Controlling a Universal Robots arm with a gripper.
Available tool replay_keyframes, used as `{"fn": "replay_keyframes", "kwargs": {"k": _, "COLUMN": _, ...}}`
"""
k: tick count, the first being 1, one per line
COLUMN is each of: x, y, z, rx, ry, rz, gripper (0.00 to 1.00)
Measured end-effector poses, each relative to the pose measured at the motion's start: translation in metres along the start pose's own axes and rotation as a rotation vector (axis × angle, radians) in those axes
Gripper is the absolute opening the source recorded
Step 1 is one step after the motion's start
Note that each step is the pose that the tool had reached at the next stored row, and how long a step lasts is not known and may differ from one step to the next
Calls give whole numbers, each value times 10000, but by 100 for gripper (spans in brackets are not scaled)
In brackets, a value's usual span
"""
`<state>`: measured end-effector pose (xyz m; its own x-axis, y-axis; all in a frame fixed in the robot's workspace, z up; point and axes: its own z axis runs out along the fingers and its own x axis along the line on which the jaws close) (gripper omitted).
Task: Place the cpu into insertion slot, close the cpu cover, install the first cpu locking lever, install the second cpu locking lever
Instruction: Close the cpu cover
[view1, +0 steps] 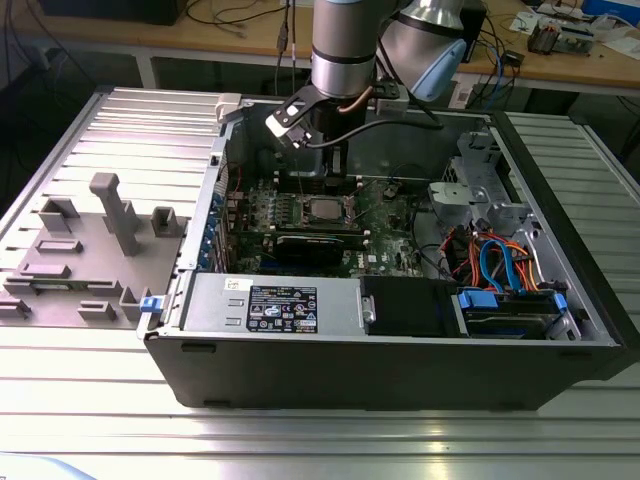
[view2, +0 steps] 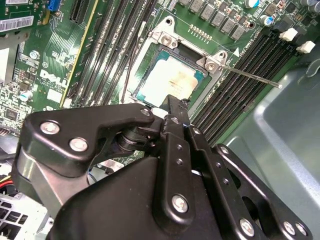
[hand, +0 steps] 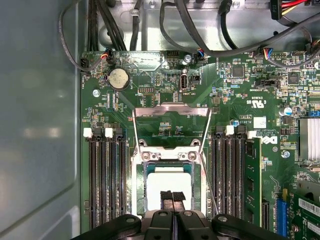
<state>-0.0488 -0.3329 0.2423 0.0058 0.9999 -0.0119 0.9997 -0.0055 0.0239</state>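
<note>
- The gripper hangs inside the open computer case, its two fingertips pressed together with nothing between them, just above the cpu.
- Rows of memory slots flank the socket on both sides. A long black card lies just beside it in the exterior view.
- The cpu cover stands swung up from its hinge, on the side towards the coin battery. A thin locking lever sticks out unlatched over the memory slots.
- The cpu lies flat in the insertion slot, its pale metal top uncovered.
- The case rests on a ribbed metal table, with grey fixtures on the exterior view's left.
- A plain case wall runs close past one bank of memory slots, and black cables loop beyond the board's edge. Over the socket, the room is open apart from the raised cover.
</note>
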Motion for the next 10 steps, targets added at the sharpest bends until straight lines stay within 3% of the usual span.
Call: {"fn": "replay_keyframes", "kwargs": {"k": 10, "x": -1, "y": 2, "z": -73, "rx": 0, "ry": -34, "rz": -1, "gripper": 11}}
